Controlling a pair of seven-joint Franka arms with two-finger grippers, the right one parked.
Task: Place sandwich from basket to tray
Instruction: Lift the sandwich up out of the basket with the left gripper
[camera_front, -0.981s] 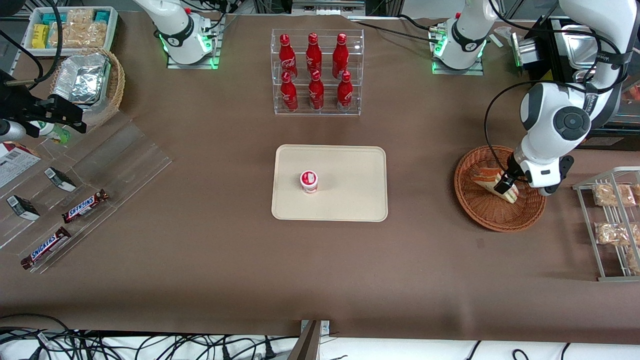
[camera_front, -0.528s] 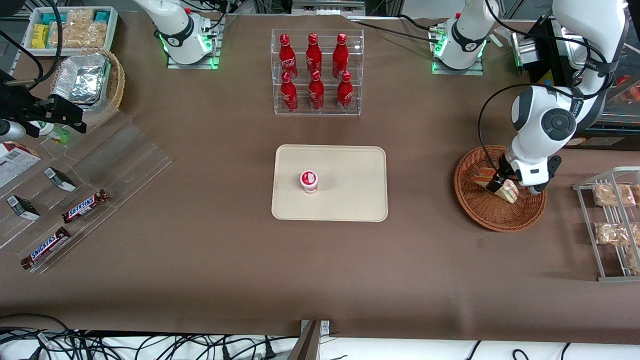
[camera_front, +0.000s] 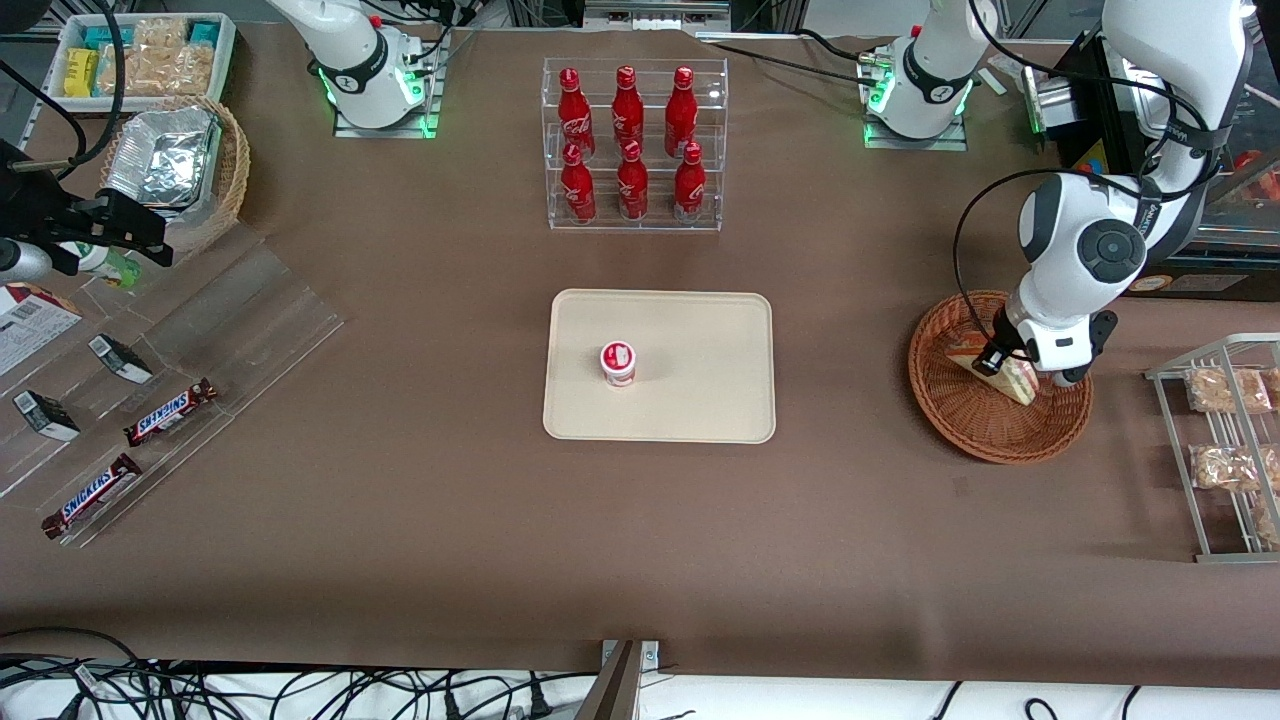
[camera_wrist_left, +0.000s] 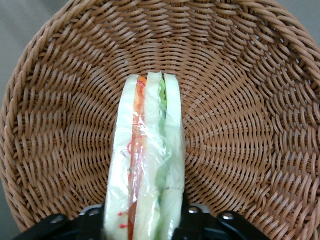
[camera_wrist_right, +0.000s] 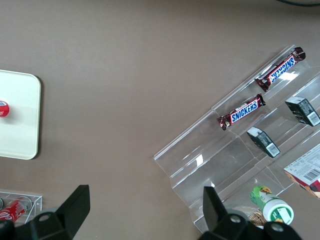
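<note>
1. In the middle of the front view, the tray (camera_front: 700, 330) lies flat on the brown counter (camera_front: 420, 480). A small red and white cup (camera_front: 618, 362) stands on it, so the bare part beside the cup looks like the spot to use.
2. At the right of the front view sits the basket (camera_front: 975, 430), well apart from the tray.
3. The sandwich (camera_front: 1012, 377) is in the basket, just under the working arm's wrist.
4. The tool (camera_front: 1000, 368) is down in the basket, right at the sandwich.
5. In the wrist view the sandwich (camera_wrist_left: 146, 165) runs long and straight away from the tool (camera_wrist_left: 142, 227), with its layers on edge and its wide end between the dark fingers (camera_wrist_left: 89, 220).
6. The fingers press both bread sides, so the tool looks closed on the sandwich.
7. I think the next move is up, then sideways toward the tray.
8. The fingertips are hidden by the bread. I cannot tell if the sandwich touches the basket floor.
</note>
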